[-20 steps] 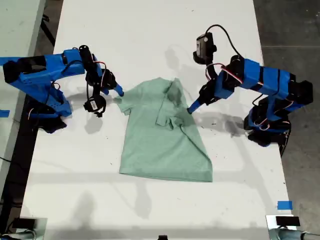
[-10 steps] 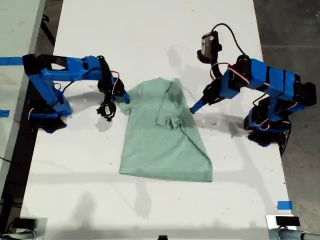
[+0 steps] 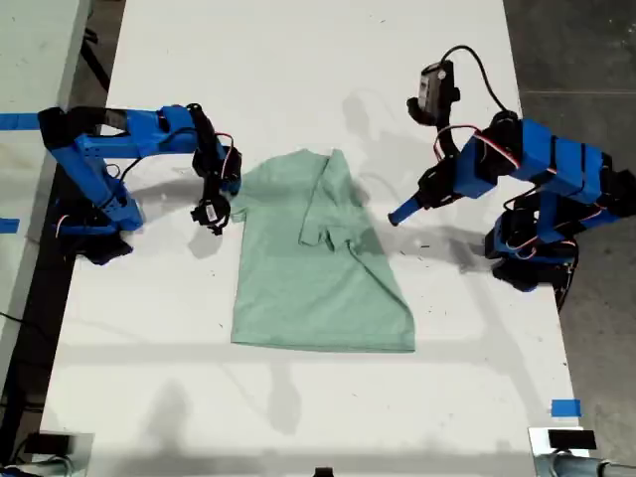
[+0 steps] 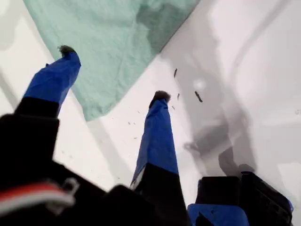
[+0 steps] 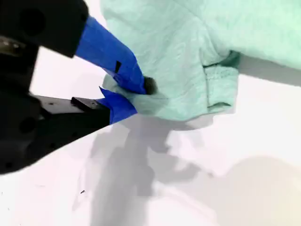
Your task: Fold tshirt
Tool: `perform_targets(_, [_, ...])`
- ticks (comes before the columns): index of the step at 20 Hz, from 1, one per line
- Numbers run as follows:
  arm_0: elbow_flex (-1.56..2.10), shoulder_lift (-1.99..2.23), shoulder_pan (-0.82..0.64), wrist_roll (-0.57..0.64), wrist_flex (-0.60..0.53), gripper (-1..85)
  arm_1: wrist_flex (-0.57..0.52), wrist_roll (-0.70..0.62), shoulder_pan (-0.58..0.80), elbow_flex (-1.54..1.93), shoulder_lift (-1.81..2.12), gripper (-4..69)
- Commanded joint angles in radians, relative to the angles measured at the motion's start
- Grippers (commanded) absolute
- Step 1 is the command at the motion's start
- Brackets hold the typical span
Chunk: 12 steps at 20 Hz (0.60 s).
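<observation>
The pale mint tshirt point(image 3: 318, 278) lies flat on the white table point(image 3: 298, 70), with one side folded over its middle point(image 3: 326, 204). My second gripper point(image 3: 231, 186) is at the shirt's upper corner on the exterior view's left. In the second wrist view it point(image 5: 138, 96) is shut on a pinch of the tshirt point(image 5: 188, 52) at the hem edge. My first gripper point(image 3: 397, 215) hovers over bare table just off the shirt's side on the exterior view's right. In the first wrist view it point(image 4: 113, 75) is open, nothing between its fingers, with the tshirt's edge point(image 4: 113, 33) ahead.
Both arm bases stand at the table's sides in the exterior view. A blue tape mark point(image 3: 564, 407) sits near the lower right corner of that view. A second table point(image 3: 30, 60) borders its left, and dark floor point(image 3: 576, 50) its right.
My first gripper has drawn away from the shirt toward the exterior view's right. My second gripper closed in on the shirt's corner and tugged it; the shirt has shifted slightly toward that view's left.
</observation>
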Motion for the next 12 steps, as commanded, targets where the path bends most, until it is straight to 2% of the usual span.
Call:
perform_targets(1, [0.026,0.216,-0.054,-0.011,0.084,0.0,-0.048,0.011,-0.014,0.014,0.060,32.0])
perform_targets(5, [-0.072,0.371,0.011,-0.063,0.190,0.0,-0.063,0.017,-0.018,0.031,0.067,32.0])
perform_targets(8, [-0.207,0.379,0.083,-0.089,0.155,0.0,-0.067,0.025,-0.025,0.037,0.069,32.0])
perform_targets(12, [-0.591,0.104,0.170,-0.074,0.156,0.0,-0.078,0.028,-0.029,0.040,0.066,32.3])
